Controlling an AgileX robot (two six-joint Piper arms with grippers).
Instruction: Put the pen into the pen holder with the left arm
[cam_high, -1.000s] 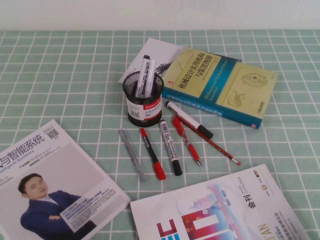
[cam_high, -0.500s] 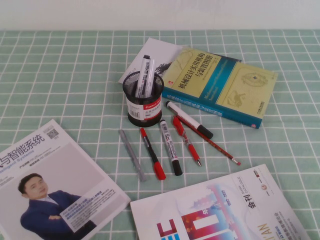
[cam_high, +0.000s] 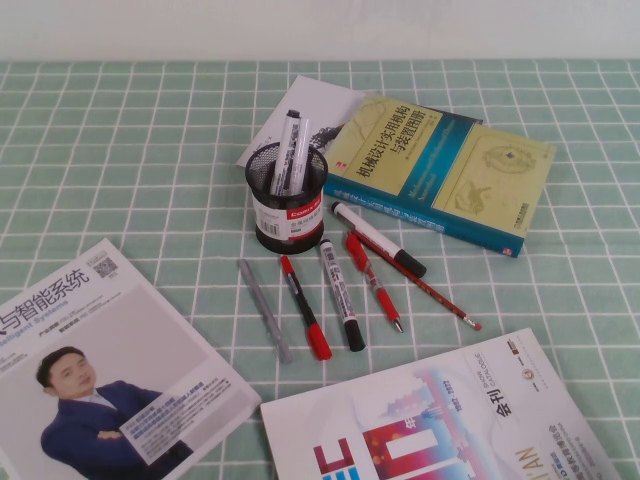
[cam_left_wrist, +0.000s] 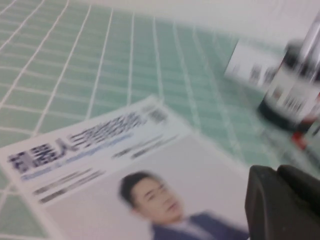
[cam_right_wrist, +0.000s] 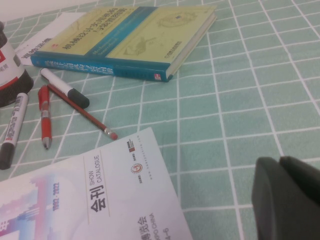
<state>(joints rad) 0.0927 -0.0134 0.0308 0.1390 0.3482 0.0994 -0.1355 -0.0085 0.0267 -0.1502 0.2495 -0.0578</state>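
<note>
Grey pen (cam_high: 264, 310) lies on the checked cloth, just beside the red-capped pen (cam_high: 304, 307) and near the mesh pen holder (cam_high: 286, 197). Left gripper (cam_left_wrist: 282, 202), together, over the magazine (cam_left_wrist: 115, 180); right gripper (cam_right_wrist: 287, 197), together, parked. Risk: grabbing the neighbour.

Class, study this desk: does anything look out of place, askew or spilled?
Nothing is spilled or damaged. The slim grey pen lies loose on the green checked cloth among other pens, outside the black mesh pen holder. The left gripper hovers shut over a magazine; the right gripper over cloth.
</note>
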